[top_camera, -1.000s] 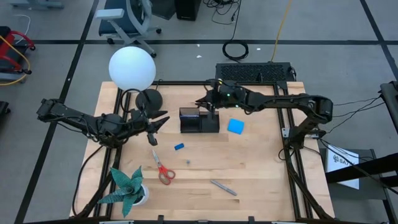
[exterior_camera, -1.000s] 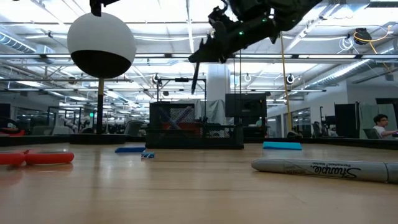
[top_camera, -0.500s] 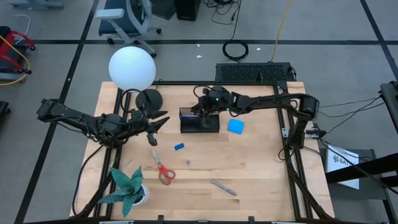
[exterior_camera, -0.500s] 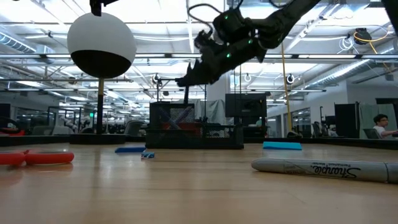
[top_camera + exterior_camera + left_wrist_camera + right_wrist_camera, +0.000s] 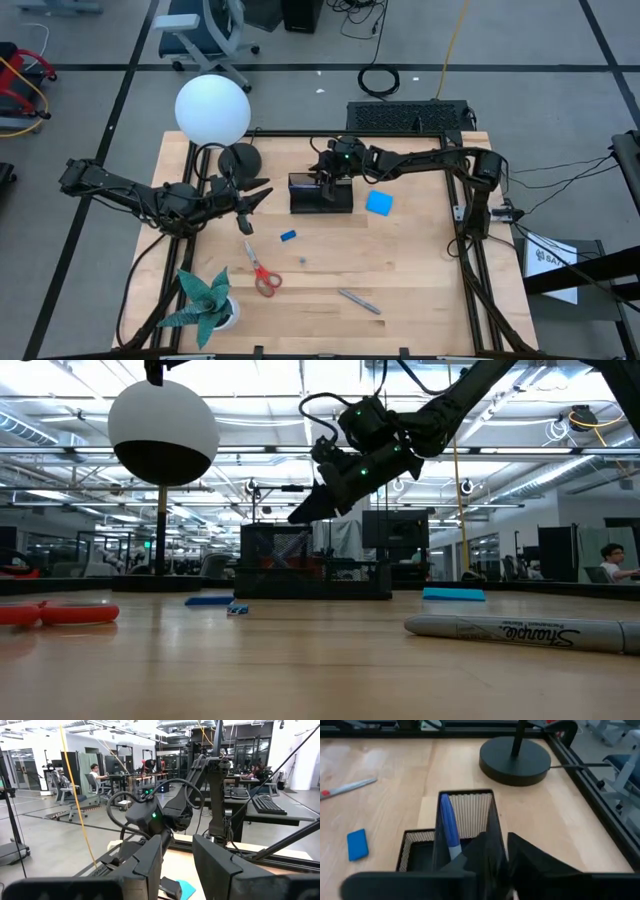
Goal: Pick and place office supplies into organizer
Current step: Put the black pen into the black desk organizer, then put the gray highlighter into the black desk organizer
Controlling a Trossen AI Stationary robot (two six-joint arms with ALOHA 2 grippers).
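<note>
High view straight down; low view level at tabletop; both share organizer (image 5: 320, 194); wrist views close.

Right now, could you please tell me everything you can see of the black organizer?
The organizer is a small black rectangular tray that looks like mesh, standing upright near the table's far middle, beside the lamp base. Its taller compartment holds a blue pen leaning inside. The right claw hovers just above it; the lower section looks empty.
</note>
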